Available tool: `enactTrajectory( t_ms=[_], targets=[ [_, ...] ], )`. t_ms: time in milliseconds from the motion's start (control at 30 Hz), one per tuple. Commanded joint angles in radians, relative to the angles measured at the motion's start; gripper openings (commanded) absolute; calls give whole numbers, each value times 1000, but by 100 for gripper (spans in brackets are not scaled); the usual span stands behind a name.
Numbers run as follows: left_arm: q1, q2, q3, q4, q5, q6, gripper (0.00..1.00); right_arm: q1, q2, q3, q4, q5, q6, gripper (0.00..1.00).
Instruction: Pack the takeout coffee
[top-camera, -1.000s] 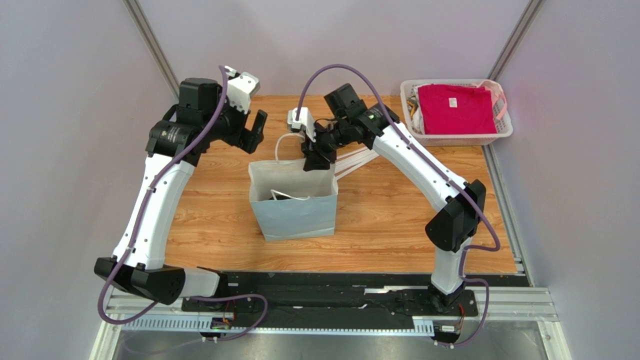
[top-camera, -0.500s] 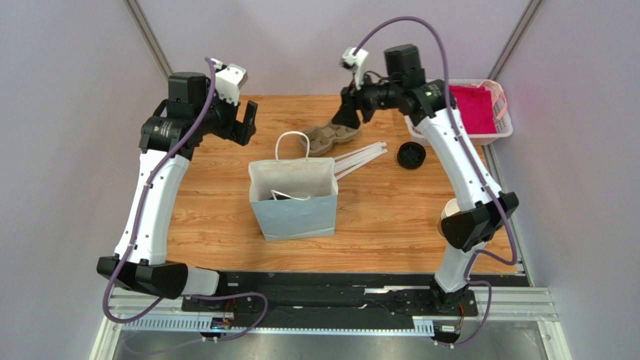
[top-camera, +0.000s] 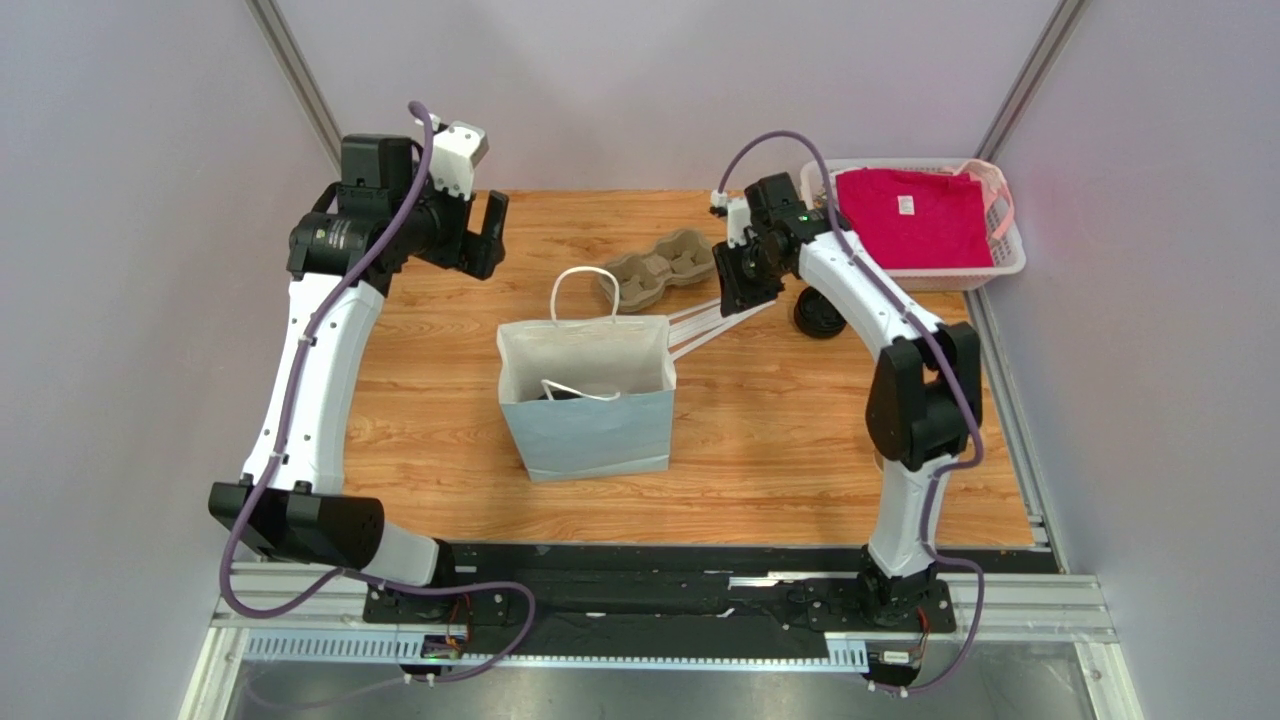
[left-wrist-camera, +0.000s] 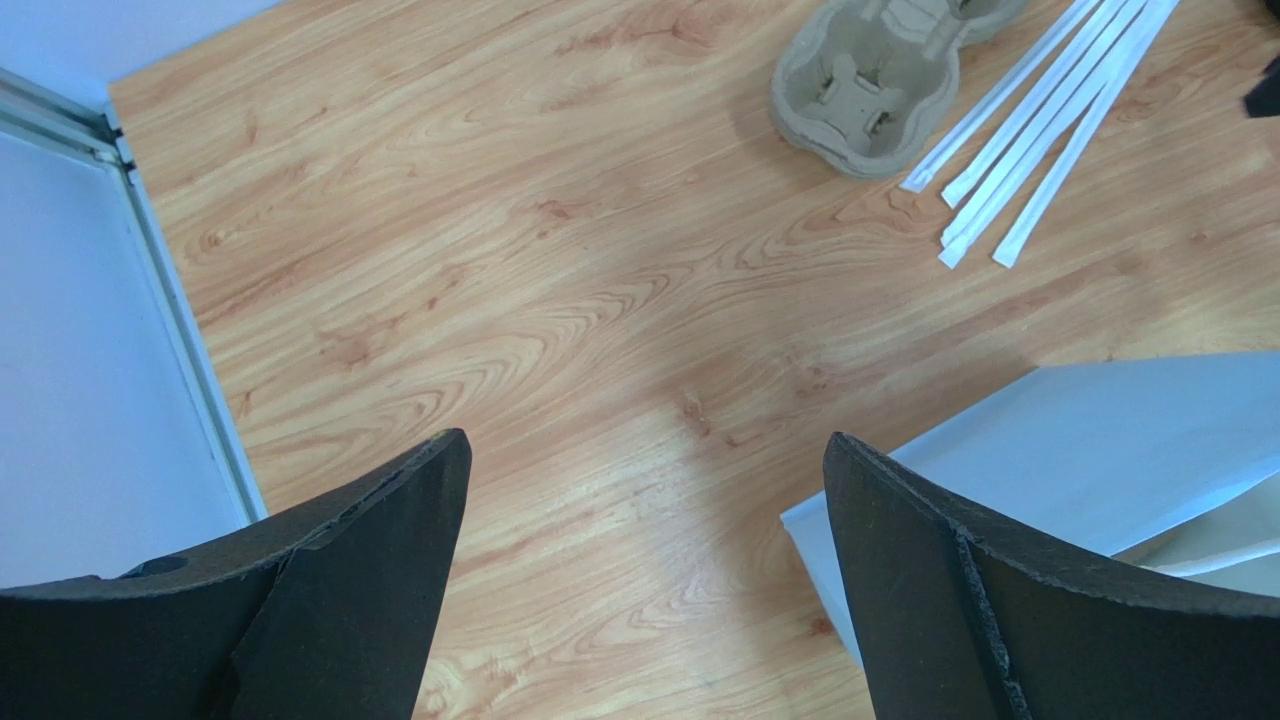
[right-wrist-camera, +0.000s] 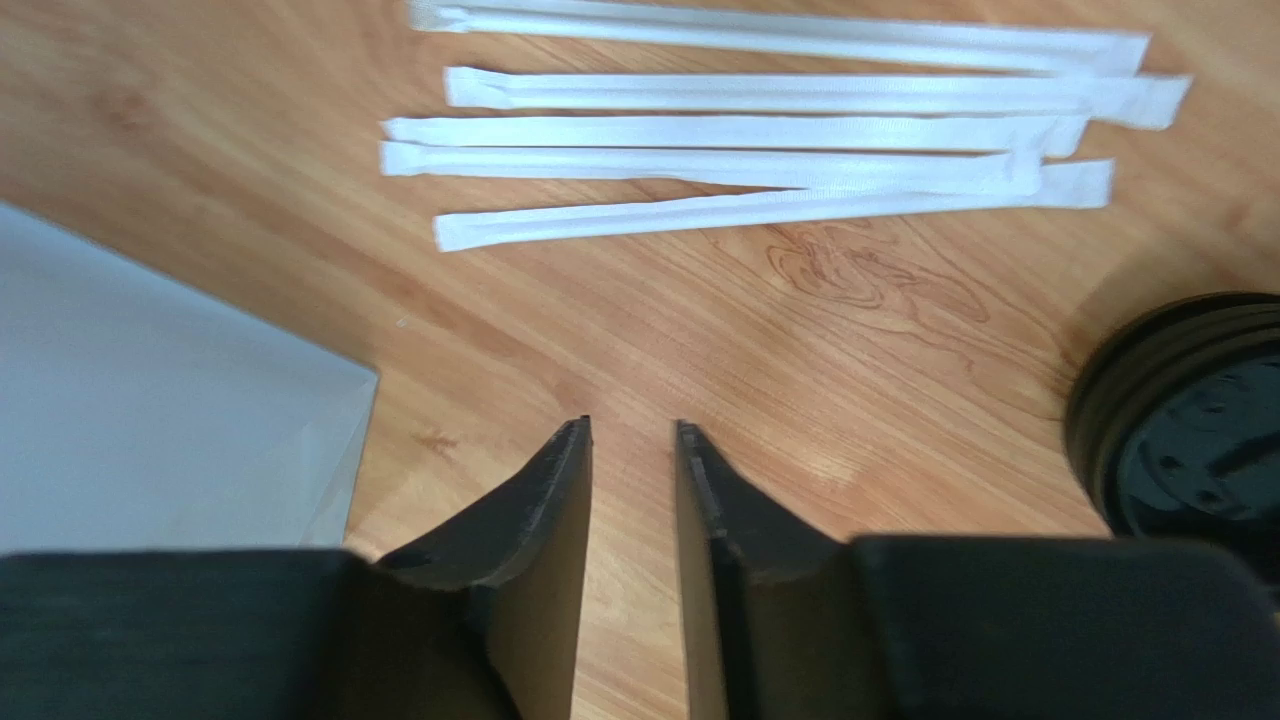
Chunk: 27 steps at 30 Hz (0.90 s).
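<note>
top external: read from the 9 o'clock side to the 3 o'clock side of the counter (top-camera: 436, 450).
left gripper (top-camera: 489, 240): hangs over the 10 o'clock corner, jaws wide apart and empty. Its wrist view shows bare wood, the cup carrier, straws and part of the bag below.
paper bag (top-camera: 589, 405): upright with its mouth open, mid-counter toward 6 o'clock. Most of the inside is hidden.
cup carrier (top-camera: 670, 267): moulded pulp, at 12 o'clock of the bag, sockets empty.
straws (top-camera: 718, 318): wrapped and fanned out at 1 o'clock of the bag.
right gripper (top-camera: 739, 288): low, just beside the straws. Jaws are a narrow slit apart with nothing between them.
black lids (top-camera: 819, 312): loose stack at 3 o'clock of the right gripper. No cup shows under them.
basket (top-camera: 819, 188): at the 2 o'clock corner, pink cloth (top-camera: 909, 218) inside.
takeout coffee: not visible in any view. It may be in the bag or behind the right arm; cannot tell.
handling (judgement): the paper cup is light with a soft wall that dents under a hard squeeze. The lid is slick and may pop off. Keep it upright in case it is filled.
grip (judgement): take it around the body just below the lid rim, closing gently. Never take it by the lid.
</note>
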Motion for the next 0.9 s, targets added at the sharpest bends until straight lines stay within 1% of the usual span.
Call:
enactTrajectory(
  t_ms=[0, 33, 167, 200, 367, 400, 600, 733, 867],
  targets=[
    [12, -15, 8, -21, -10, -3, 96, 5, 78, 22, 57, 53, 120, 28],
    [15, -28, -1, -21, -13, 0, 96, 7, 84, 10, 97, 53, 131, 25],
    [20, -40, -26, -31, -24, 6, 96, 45, 125, 16, 157, 87, 152, 24],
    [21, -39, -30, -34, -27, 8, 96, 65, 147, 22, 163, 96, 159, 23],
    [24, -29, -26, -35, -36, 14, 96, 90, 222, 70, 163, 99, 192, 20],
    [26, -25, -24, -35, -35, 13, 96, 90, 234, 71, 163, 97, 195, 17],
    [28, -11, -23, -35, -32, 16, 96, 91, 273, 47, 183, 73, 211, 16],
    [28, -5, -23, -31, -32, 17, 96, 96, 291, 25, 188, 81, 197, 15],
    [28, 0, -20, -31, -33, 20, 96, 94, 288, 2, 163, 85, 128, 15]
  ],
)
